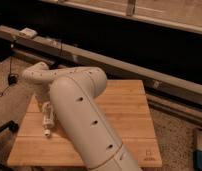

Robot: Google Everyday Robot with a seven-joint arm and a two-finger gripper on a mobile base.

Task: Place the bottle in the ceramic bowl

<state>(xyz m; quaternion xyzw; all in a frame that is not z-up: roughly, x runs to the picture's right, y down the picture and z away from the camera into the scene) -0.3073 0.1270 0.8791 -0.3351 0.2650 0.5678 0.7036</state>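
A slim white bottle is at the left part of the wooden table, its small cap pointing toward the front edge. My gripper is at the bottle's upper end, below the bent wrist link. My thick white arm covers most of it. I cannot tell whether the bottle rests on the wood or is held just above it. The orange-red ceramic bowl is out of view, possibly hidden behind my arm.
A long grey rail runs behind the table, with a small white object on its left end. A black cable hangs at the left. A blue object sits on the speckled floor at the lower right.
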